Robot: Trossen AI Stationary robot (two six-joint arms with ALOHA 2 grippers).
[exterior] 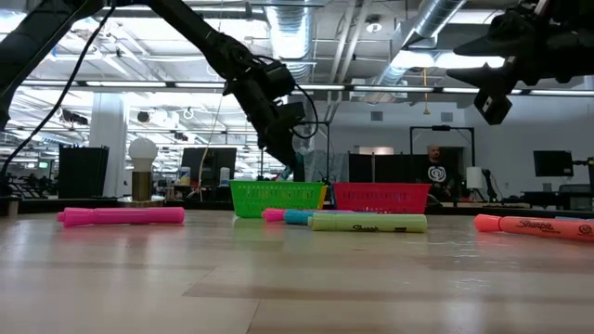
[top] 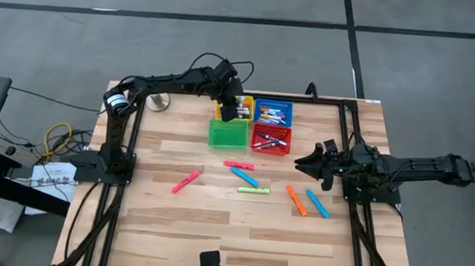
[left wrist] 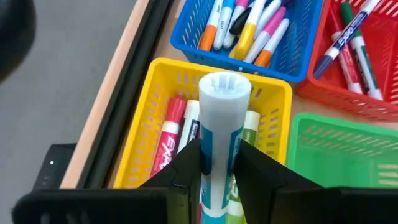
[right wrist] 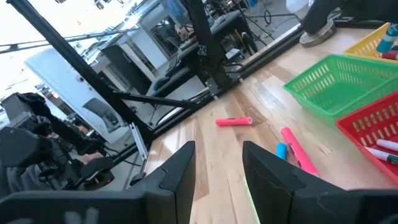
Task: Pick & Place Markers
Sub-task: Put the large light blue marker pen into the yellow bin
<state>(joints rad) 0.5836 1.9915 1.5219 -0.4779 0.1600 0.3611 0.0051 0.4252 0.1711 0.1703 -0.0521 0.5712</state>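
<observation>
Six markers lie loose on the table (top: pixel 170 230) w/ nothing holding them: two pink, one blue, one yellow-green in the middle, then an orange marker (top: pixel 296 200) and a light blue marker (top: pixel 318 204) nearer the right arm. The rest are sorted in three of the four baskets at the far side of the table. The left gripper (left wrist: pixel 217 163) is up over the yellow basket (left wrist: pixel 146 118), and its two fingers are squeezed on a white and blue marker (left wrist: pixel 221 130). The marker stands straight up, butt end toward the camera, prob. so it can drop down into the basket next to the fat markers already lying in there. It is not let go yet; the fingers touch it on both sides. The blue basket (left wrist: pixel 298 53) and red basket (left wrist: pixel 379 62) already have thin pens in them, so it looks like each kind gets its own box. The green basket (left wrist: pixel 348 155) looks empty from here. The right gripper (right wrist: pixel 217 163) hangs in the air above the table, near the orange and light blue markers. Its fingers are apart w/ nothing between them. It points toward the loose pink ones, maybe to be ready for the next pick. Lots of the job is done, but the six loose ones still need a home.
</observation>
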